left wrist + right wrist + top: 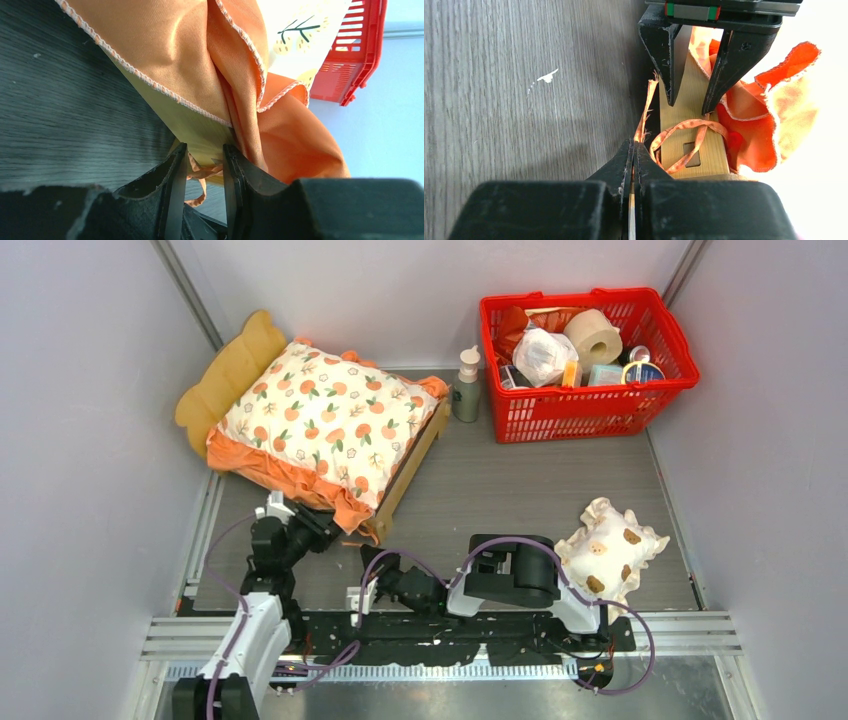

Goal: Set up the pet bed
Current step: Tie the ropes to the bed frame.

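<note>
Left fingers (172,185) are parted just in front of the near corner rail of the pet bed (412,465), with slack on one side and an orange tie cord (684,127) looped in the gap. That reads as released, not clamping. Right fingers (625,162) are clenched shut, tips low over the surface (500,490) just beside the same corner. The cord's frayed end sticks out well past the tips, and I can't tell if it's nipped. The bed sits far left, angled, with the cushion (325,415) on top and its ruffle (165,55) spilling over the rail against the left fingers. Risks: if either arm pulls away with cord or ruffle snagged, it drags the cushion askew or slews the light frame. The frilled pillow (605,545) lies touching the right arm's base link, so a swing could shove it. Hidden: everything under the cushion, so I can't tell whether it's seated flat in the frame. Pad contact is also unclear in both wrist views, and the right wrist view is blown out at right.
</note>
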